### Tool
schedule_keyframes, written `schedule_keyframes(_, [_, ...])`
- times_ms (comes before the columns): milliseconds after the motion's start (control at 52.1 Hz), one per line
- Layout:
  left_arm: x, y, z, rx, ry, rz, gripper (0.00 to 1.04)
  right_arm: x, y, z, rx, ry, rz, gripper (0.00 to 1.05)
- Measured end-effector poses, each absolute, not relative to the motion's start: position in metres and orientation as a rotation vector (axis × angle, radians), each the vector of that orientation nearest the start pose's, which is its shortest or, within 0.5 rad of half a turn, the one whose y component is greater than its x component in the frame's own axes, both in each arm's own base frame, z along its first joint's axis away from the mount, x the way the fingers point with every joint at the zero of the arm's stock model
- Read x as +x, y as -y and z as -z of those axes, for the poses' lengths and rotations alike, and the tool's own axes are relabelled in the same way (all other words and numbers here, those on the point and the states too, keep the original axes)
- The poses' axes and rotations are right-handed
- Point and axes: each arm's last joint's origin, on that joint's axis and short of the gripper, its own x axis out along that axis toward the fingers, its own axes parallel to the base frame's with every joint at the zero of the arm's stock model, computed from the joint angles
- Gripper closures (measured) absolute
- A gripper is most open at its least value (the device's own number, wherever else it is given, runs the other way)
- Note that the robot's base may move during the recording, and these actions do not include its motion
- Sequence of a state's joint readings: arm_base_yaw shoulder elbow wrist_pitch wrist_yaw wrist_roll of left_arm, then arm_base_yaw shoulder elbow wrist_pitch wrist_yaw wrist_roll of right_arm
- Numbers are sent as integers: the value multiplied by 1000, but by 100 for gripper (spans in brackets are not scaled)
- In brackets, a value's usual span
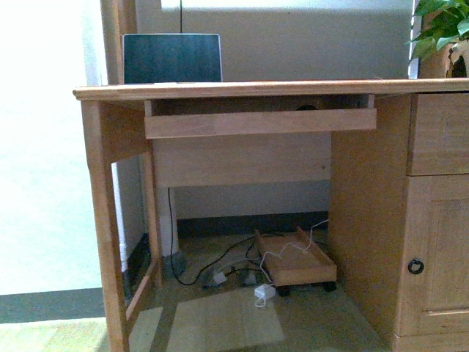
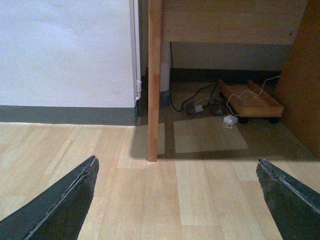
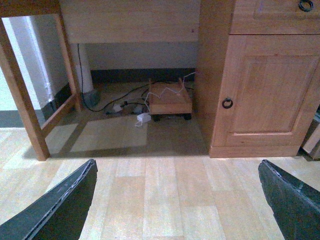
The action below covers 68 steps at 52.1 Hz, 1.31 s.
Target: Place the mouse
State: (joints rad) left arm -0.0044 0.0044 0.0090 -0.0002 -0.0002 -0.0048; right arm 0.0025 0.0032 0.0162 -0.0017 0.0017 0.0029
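Front view: the wooden counter (image 1: 242,89) stands ahead of me, with a laptop (image 1: 172,59) upright at its back left and a plant (image 1: 440,26) at its far right. A pull-out tray (image 1: 260,122) hangs just below the top.

The mouse shows plainly in no view. A dark sliver (image 1: 308,108) peeks above the tray's front rail, right of centre. It may be the mouse lying on the tray, but too little shows to be sure. Its long axis cannot be read.

Left wrist view: my left jaws are spread wide with nothing between them. They look over bare floor (image 2: 150,200) toward the counter's left leg (image 2: 155,80). Right wrist view: my right jaws are likewise wide apart and empty, facing the cupboard door (image 3: 265,90) and the knee space.

Under the counter, in all three views, sit a low wooden trolley (image 1: 297,260), a white plug (image 1: 264,293) and loose cables. None of these belongs to the task.

Governing relation: both pairs of jaws sit low, near floor level, while the tray and counter top lie above and ahead. If the sliver is the mouse, it lies toward my right, so I judge the right arm the nearer. Either arm must first rise to tray height.
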Motion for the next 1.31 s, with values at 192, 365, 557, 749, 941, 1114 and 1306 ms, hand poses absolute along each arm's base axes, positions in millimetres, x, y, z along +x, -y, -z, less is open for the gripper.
schedule_keyframes(192, [97, 0, -166, -5, 4, 4, 8, 97, 0, -169, 3, 11, -1, 7])
schedule_keyframes(365, [97, 0, -166, -5, 4, 4, 8, 97, 0, -169, 3, 11, -1, 7])
schedule_keyframes(557, [97, 0, -166, -5, 4, 4, 8, 97, 0, -169, 3, 11, -1, 7])
schedule_keyframes(749, [97, 0, -166, -5, 4, 5, 8, 97, 0, -169, 3, 11, -1, 7])
schedule_keyframes(941, [97, 0, -166, -5, 4, 4, 8, 97, 0, -169, 3, 11, -1, 7])
schedule_keyframes(1114, [97, 0, -166, -5, 4, 4, 8, 97, 0, -169, 3, 11, -1, 7])
schedule_keyframes(1306, [97, 0, -166, -5, 4, 4, 8, 97, 0, -169, 3, 11, -1, 7])
